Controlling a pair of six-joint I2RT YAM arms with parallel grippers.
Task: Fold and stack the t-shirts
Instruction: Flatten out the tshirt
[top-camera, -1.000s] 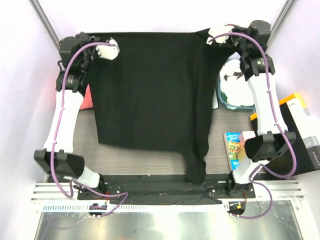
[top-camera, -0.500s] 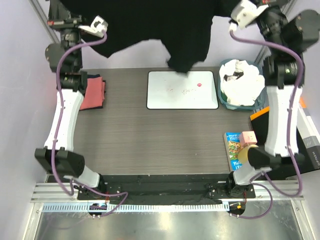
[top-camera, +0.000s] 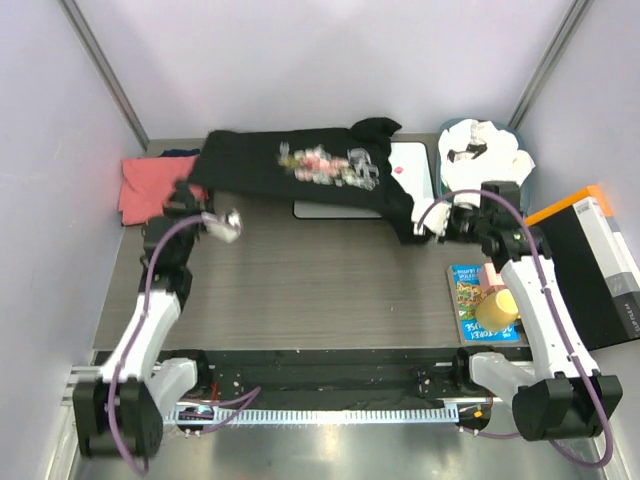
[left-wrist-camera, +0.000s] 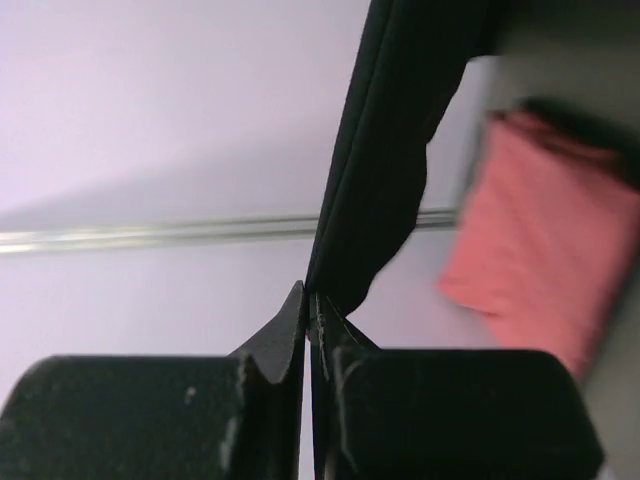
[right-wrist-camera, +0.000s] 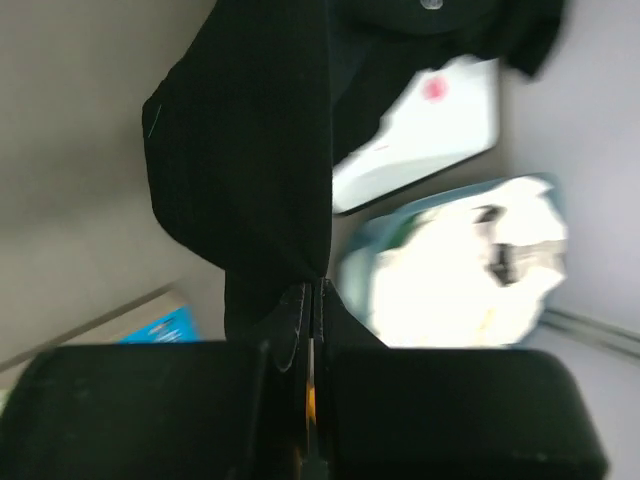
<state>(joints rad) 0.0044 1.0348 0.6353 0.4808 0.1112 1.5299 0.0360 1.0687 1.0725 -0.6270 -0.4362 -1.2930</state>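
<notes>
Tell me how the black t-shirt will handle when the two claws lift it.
Probably floppy: the black t-shirt sags and wrinkles between the left claw and right claw, both shut on its edges. Likely light, since fingertip pinches hold it. It may drag across the white board, as part of it lies draped there.

Tally, taken from above the table.

Arms: two, the left arm and the right arm.
Grippers: two, one to an arm, the left gripper and the right gripper.
Tees by colour:
- black tee with a pink print: one.
- coral-pink tee: one.
- white tees: one heap in a bin; how many pieces it holds cannot be told.

Blue-rimmed bin: one.
White board: one.
Blue booklet: one.
Yellowish round thing: one.
Black box with an orange edge: one that I can make out.
</notes>
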